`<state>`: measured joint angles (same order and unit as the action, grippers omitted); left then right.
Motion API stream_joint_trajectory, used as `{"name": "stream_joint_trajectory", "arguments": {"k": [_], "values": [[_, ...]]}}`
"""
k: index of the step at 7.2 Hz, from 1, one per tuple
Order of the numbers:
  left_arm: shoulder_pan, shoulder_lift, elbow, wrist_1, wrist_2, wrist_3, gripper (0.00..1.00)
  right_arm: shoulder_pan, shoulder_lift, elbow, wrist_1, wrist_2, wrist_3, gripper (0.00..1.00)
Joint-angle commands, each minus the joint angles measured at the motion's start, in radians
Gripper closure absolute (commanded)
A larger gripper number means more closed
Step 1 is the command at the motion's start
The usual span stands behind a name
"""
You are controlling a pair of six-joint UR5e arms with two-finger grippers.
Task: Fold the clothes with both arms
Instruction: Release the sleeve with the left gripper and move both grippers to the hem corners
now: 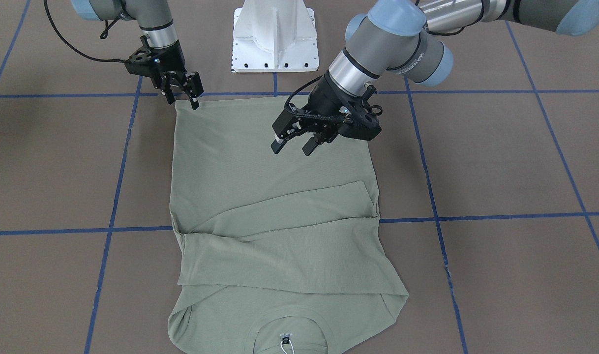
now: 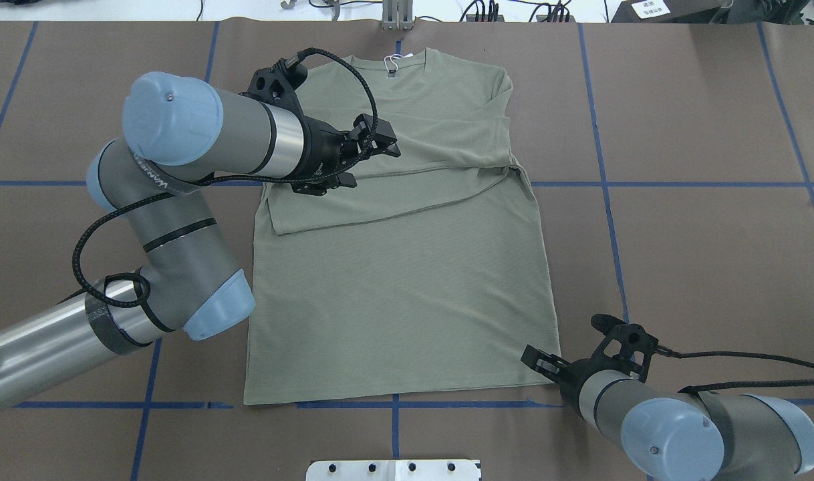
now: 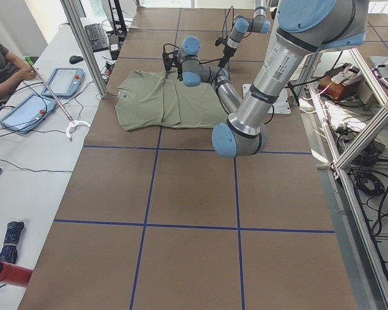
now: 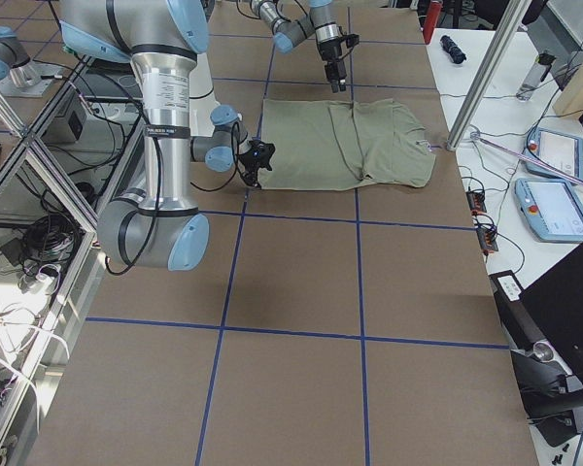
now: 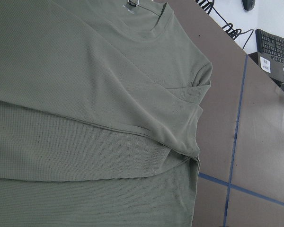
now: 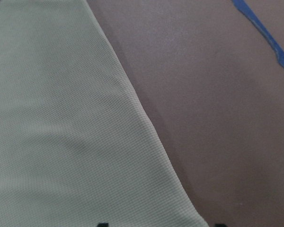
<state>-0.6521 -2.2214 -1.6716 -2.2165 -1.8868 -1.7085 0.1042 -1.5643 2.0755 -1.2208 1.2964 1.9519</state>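
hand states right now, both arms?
Left hand: open, empty, over the shirt.
Right hand: open, at the shirt's hem corner, nothing gripped.

Dark lettering on the left arm (image 3: 273,63) seems to read "UNIVERSAL ROBOTS"; print on the shirt (image 1: 260,162) neck label (image 1: 285,339) is too small to read.

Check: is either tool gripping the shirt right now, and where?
Nothing is held. The left tool hangs open over the shirt body. The right tool is open at the hem corner, its fingers not closed on the fabric.
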Motion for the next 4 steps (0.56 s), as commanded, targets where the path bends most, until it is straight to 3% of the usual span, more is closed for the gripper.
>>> {"name": "stream_joint_trajectory", "arguments": {"k": [1, 4], "values": [[0.000, 0.000, 0.001, -0.002, 0.000, 0.000, 0.11, -0.004, -0.011, -0.002, 0.000, 0.000, 0.013, 0.32], [0.000, 0.000, 0.006, -0.005, 0.003, 0.001, 0.11, -0.011, -0.036, 0.002, 0.000, 0.001, 0.013, 0.25]]}}
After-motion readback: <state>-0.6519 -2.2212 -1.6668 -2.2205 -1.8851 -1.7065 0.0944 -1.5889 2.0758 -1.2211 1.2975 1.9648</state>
